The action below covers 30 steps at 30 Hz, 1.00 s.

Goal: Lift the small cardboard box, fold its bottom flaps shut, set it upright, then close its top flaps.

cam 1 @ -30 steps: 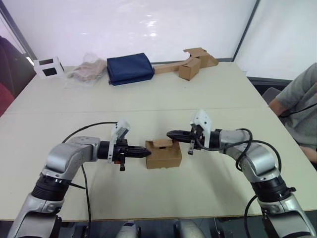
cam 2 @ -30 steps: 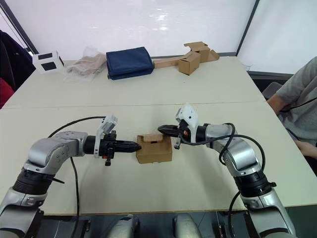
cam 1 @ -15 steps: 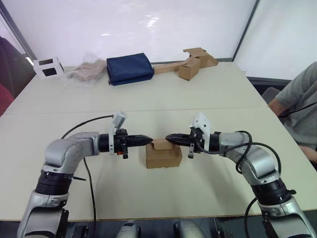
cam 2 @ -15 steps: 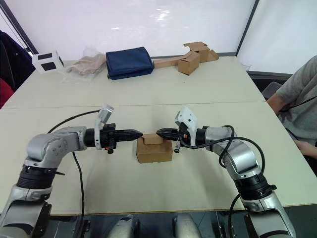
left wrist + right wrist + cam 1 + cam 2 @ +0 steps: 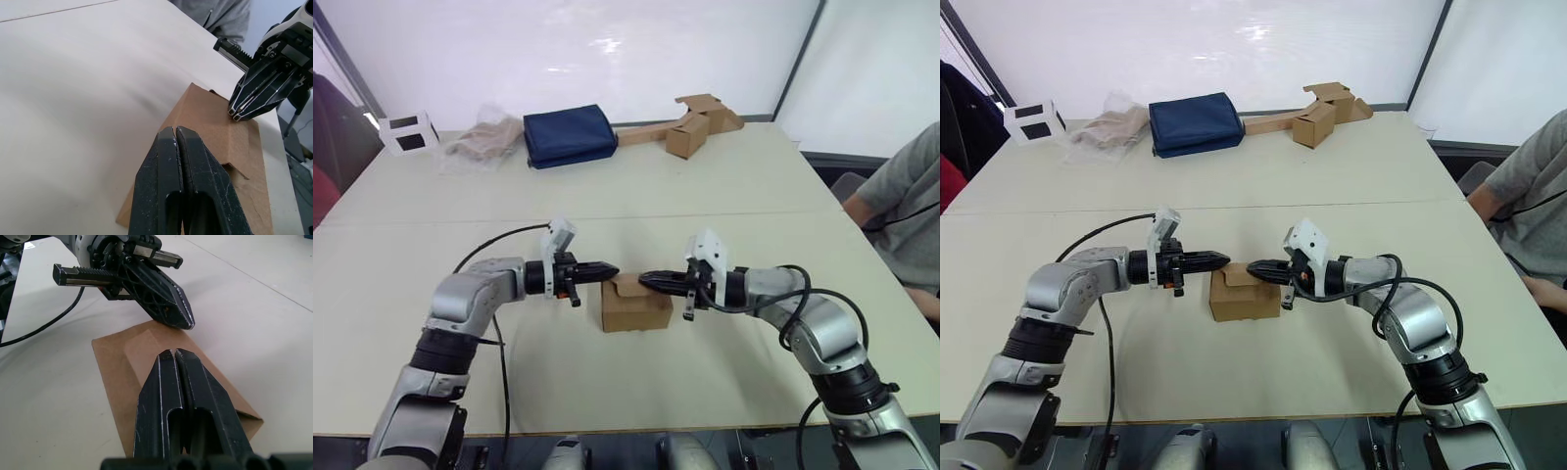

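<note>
Now both closed, empty hands, left hand and right hand, meet over the small cardboard box.

Small plain brown cardboard box sitting upright on the table, approx centre, toward the 6 o'clock edge. Top flaps lying folded down, one still sticking up slightly at the 12 o'clock side.
</note>
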Tool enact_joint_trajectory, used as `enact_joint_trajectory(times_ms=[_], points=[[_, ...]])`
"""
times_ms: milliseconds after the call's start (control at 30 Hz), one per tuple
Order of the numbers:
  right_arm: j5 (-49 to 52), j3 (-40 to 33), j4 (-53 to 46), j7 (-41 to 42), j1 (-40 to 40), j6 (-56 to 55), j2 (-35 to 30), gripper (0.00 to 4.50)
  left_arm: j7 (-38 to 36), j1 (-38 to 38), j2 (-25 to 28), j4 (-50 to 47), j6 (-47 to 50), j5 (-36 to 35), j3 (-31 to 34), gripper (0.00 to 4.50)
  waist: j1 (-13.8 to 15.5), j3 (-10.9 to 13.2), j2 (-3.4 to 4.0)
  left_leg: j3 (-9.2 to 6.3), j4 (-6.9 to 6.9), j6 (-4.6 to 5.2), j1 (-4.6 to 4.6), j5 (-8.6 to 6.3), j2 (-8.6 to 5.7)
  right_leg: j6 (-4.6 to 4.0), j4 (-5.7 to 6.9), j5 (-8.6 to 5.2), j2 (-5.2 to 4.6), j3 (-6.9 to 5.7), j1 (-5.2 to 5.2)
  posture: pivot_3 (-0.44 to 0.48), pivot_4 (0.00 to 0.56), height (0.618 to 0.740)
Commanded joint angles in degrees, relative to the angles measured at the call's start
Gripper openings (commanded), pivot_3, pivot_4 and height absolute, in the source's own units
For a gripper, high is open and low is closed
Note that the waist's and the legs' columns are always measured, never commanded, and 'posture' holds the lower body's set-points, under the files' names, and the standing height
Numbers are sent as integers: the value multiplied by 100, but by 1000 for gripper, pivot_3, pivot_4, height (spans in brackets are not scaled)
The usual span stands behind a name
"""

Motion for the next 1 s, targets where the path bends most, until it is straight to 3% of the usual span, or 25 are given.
enact_joint_trajectory(times_ms=[33,100,433,1000], points=[[491,-237,-479,40,8,215,73,0,-67,-33,14,-50,-48,80,-84,45,1,0,0,0,0,0,0,0,0,0,0,0,0,0,0,0,150,740],[815,-285,-711,120,84,435,76,0,-81,-23,16,-57,-53,85,-92,45,4,0,0,0,0,0,0,0,0,0,0,0,-1,0,1,0,150,740],[358,200,-701,-16,267,291,28,0,-101,-13,-39,-58,-60,104,-104,45,4,-1,0,-2,1,0,2,0,0,0,0,0,0,-1,4,0,150,740],[-30,402,-344,-45,340,70,39,0,7,33,-136,-161,49,-36,-19,45,8,-1,0,-2,1,0,2,0,0,0,0,0,-1,-1,5,0,150,740]])
